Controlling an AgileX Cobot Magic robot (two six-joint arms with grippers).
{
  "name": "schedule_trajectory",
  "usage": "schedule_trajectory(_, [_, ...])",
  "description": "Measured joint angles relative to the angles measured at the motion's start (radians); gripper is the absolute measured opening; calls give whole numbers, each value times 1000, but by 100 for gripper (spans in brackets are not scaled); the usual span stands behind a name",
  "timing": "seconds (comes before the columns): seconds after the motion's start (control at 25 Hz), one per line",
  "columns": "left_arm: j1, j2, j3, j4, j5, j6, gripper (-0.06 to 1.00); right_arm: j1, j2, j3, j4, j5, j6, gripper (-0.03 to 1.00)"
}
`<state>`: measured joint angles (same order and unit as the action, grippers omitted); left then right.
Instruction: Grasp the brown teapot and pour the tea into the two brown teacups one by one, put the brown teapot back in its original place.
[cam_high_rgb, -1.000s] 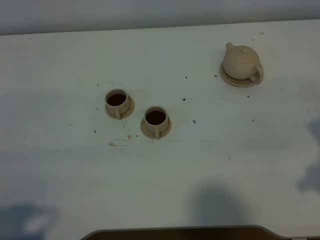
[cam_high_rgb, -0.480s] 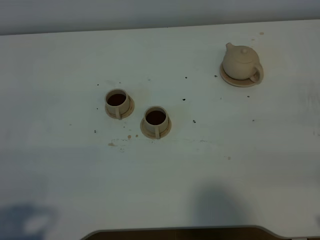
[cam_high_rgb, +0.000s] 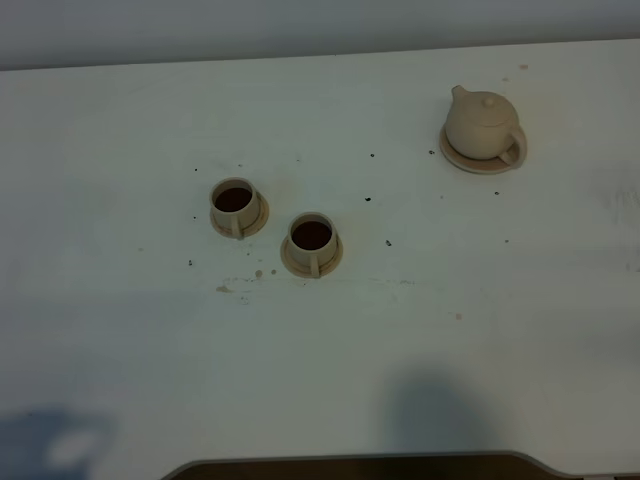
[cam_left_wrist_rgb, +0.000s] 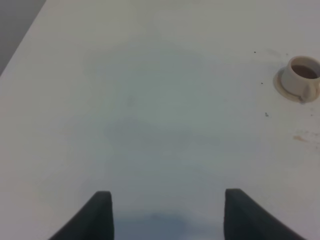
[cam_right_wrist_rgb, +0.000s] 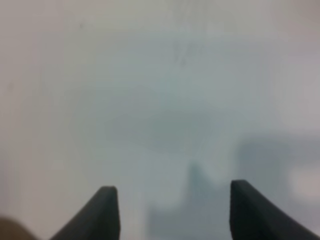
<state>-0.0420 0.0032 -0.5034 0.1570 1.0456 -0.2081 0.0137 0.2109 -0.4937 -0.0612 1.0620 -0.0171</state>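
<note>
The pale-tan teapot (cam_high_rgb: 484, 124) stands upright on its flat round saucer (cam_high_rgb: 482, 160) at the back right of the white table. Two pale-tan teacups sit on small saucers left of the middle: the left cup (cam_high_rgb: 233, 205) and the right cup (cam_high_rgb: 312, 241). Both hold dark reddish-brown tea (cam_high_rgb: 312, 235). One cup (cam_left_wrist_rgb: 300, 79) also shows in the left wrist view. Neither arm shows in the high view. My left gripper (cam_left_wrist_rgb: 167, 197) is open and empty over bare table. My right gripper (cam_right_wrist_rgb: 172, 195) is open and empty over bare table.
Small dark specks and a few brownish drips (cam_high_rgb: 226, 289) lie on the table around the cups. The table's left edge (cam_left_wrist_rgb: 22, 45) shows in the left wrist view. A dark curved edge (cam_high_rgb: 350, 464) runs along the front of the high view.
The shadow at the right edge of the high view has gone, as the right arm drew away. The teapot and cups have not moved.
</note>
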Motion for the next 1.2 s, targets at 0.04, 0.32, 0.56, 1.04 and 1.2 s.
schedule_trajectory(0.04, [0,0,0,0,0,0,50,-22,-39,1,0,0,0,51])
schedule_trajectory(0.32, [0,0,0,0,0,0,50,-74,-214,1,0,0,0,51])
schedule_trajectory(0.56, [0,0,0,0,0,0,50,-74,-217,1,0,0,0,51])
schedule_trajectory(1.04, [0,0,0,0,0,0,50,-74,-217,1,0,0,0,51])
schedule_trajectory(1.2, [0,0,0,0,0,0,50,-74,-217,1,0,0,0,51])
